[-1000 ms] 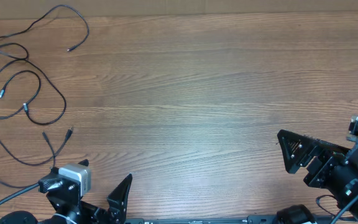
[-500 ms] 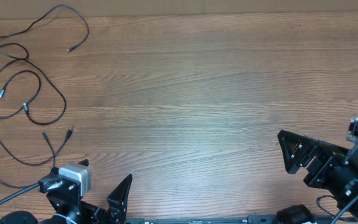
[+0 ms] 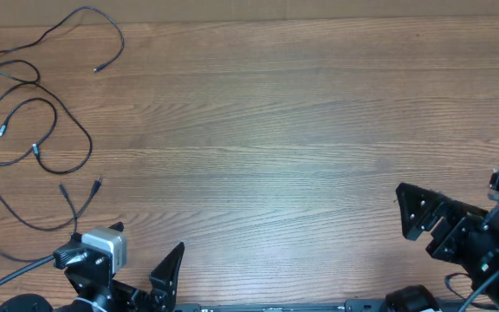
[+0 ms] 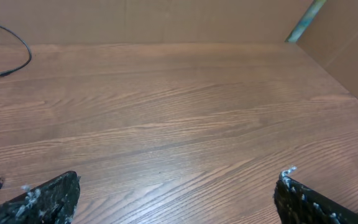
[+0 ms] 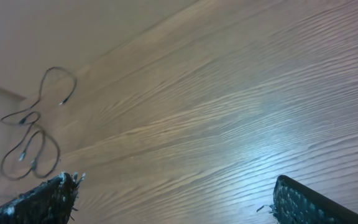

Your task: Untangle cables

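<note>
- The cables (image 3: 35, 149) lie unmoved in loose loops, ahead and to the left of the left gripper (image 4: 178, 190). They are well apart from the right gripper (image 5: 173, 196), which has edged back to the right.
- Wooden table (image 3: 275, 130) lies between them.
- The sprawl runs lengthwise away from the robot, and the plug ends point various ways.
- Both grippers' fingers are spread wide.

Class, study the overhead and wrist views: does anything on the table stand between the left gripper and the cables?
Nothing visible does. Only bare table lies between the left gripper, its fingers open and empty, and the cables spread along the table's left side.
</note>
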`<move>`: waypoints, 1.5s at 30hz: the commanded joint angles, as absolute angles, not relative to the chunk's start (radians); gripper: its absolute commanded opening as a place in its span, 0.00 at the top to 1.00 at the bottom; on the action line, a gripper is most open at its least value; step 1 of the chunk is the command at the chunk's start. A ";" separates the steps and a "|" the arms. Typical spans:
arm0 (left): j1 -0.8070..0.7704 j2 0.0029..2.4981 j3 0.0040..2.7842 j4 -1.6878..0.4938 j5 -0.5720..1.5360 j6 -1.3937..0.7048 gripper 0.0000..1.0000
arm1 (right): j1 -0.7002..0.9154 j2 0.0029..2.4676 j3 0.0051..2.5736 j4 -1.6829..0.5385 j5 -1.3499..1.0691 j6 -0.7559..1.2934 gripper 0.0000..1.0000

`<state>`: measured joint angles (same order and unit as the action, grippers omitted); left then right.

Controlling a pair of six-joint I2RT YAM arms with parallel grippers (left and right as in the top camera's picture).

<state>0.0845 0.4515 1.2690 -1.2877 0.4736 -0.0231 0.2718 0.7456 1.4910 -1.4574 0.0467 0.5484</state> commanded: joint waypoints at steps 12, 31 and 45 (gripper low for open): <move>0.079 0.449 1.278 -1.287 0.463 -0.033 0.01 | 0.145 0.614 1.199 -1.141 -0.025 0.213 0.00; 0.079 0.449 1.278 -1.287 0.463 -0.033 0.00 | 0.006 0.090 0.308 -0.221 -0.136 0.021 0.00; 0.079 0.449 1.278 -1.287 0.463 -0.032 0.00 | -0.002 0.003 0.097 0.041 -0.127 0.017 0.00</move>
